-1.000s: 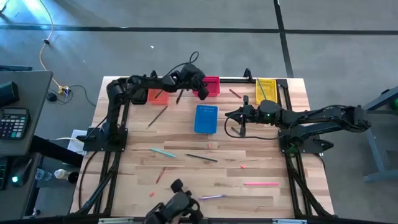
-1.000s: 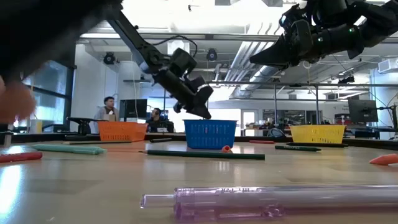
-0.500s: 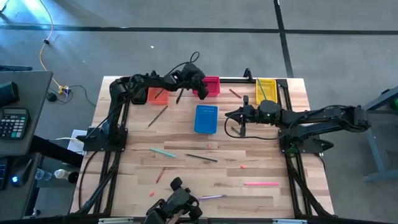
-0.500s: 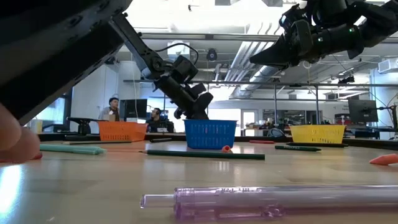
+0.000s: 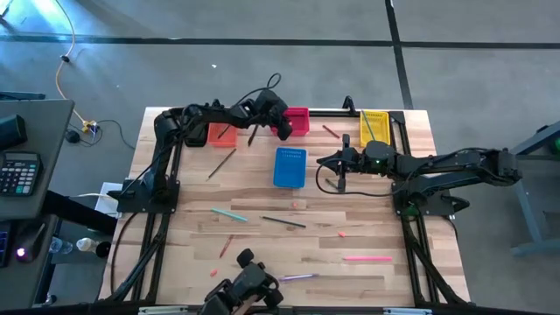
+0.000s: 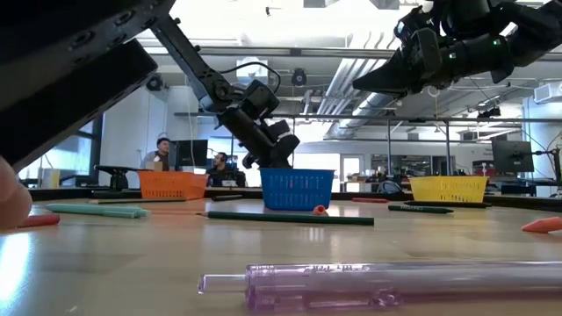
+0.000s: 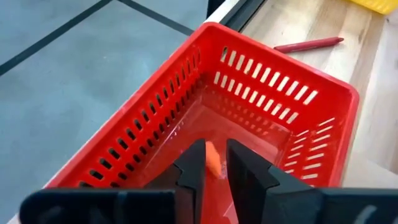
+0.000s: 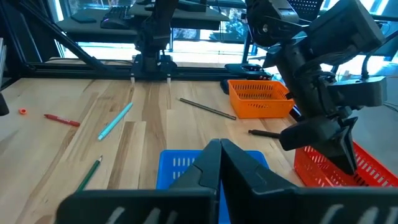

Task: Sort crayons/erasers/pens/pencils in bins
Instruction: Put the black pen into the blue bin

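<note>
Left gripper (image 7: 214, 163) over red bin (image 5: 298, 120), upper centre of high view; fingers slightly apart, small orange-red eraser (image 7: 212, 159) between them, presumably mid-release. Right gripper (image 5: 320, 161) shut, empty, beside blue bin (image 5: 290, 166).

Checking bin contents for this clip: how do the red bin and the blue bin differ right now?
The red bin sits at the table's far edge under the left gripper, whose jaws stand slightly apart; the blue bin sits mid-table with no gripper over it. A small orange-red piece shows over the red bin's floor. Both are small rectangular mesh baskets.
</note>
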